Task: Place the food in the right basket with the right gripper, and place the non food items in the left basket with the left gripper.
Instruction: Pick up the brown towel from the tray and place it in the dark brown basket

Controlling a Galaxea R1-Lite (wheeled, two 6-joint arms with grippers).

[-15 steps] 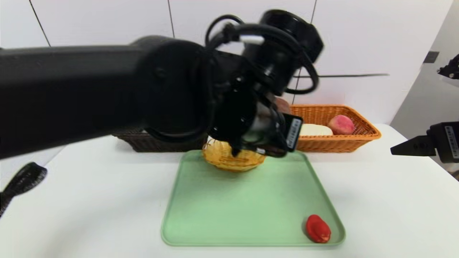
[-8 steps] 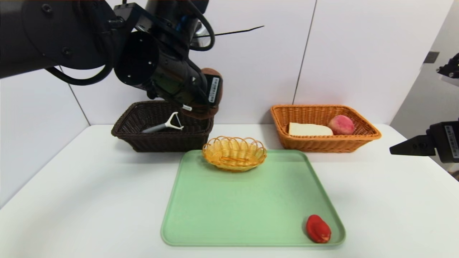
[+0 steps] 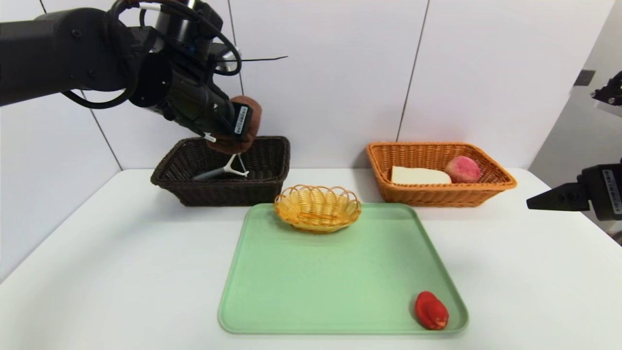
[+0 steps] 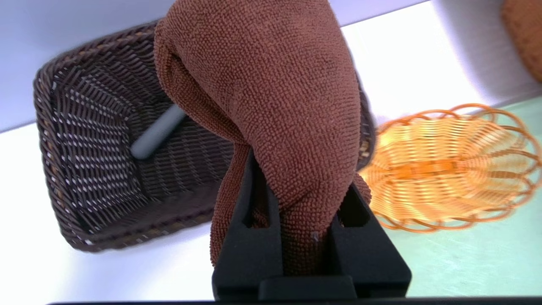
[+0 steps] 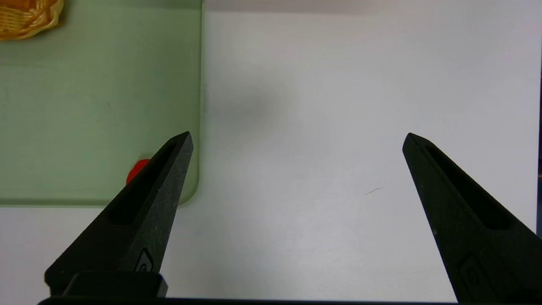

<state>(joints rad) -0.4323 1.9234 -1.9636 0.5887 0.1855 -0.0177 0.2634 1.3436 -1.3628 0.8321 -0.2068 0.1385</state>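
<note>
- Since a second ago, the left hand (image 3: 232, 138) has swung away from over the small yellow basket (image 3: 317, 208) on the green tray (image 3: 340, 277) and across to the dark basket (image 3: 221, 170), carrying the brown cloth (image 3: 243, 126) along; the right hand has not stirred.
- Head view: the left hand hangs above the dark basket, clenched on the cloth, which bunches ahead of and under its fingertips. A peeler (image 3: 222, 170) lies in the basket just below the hand. The right hand (image 3: 534, 202) waits well off to the side over the desk (image 3: 97, 272). The orange basket (image 3: 486, 187) already holds a peach (image 3: 462, 169) and a pale block (image 3: 420, 175). A red food piece (image 3: 430, 311) remains on the tray's near corner.
- Left wrist view: the left hand (image 4: 305, 220) pinches a fold of the cloth (image 4: 271, 106); its long axis runs straight out from the fingertips, with the rounded end farthest out, over the dark basket (image 4: 93, 169) and the peeler's grey handle (image 4: 156, 131).
- Right wrist view: the right hand (image 5: 296, 140) stands released and wide, holding nothing, with the red piece (image 5: 136, 168) peeking beside one finger.
- Judgement: the step in hand is dropping the cloth in the left basket; next, the hand needs to let go there, possibly after dipping lower.
</note>
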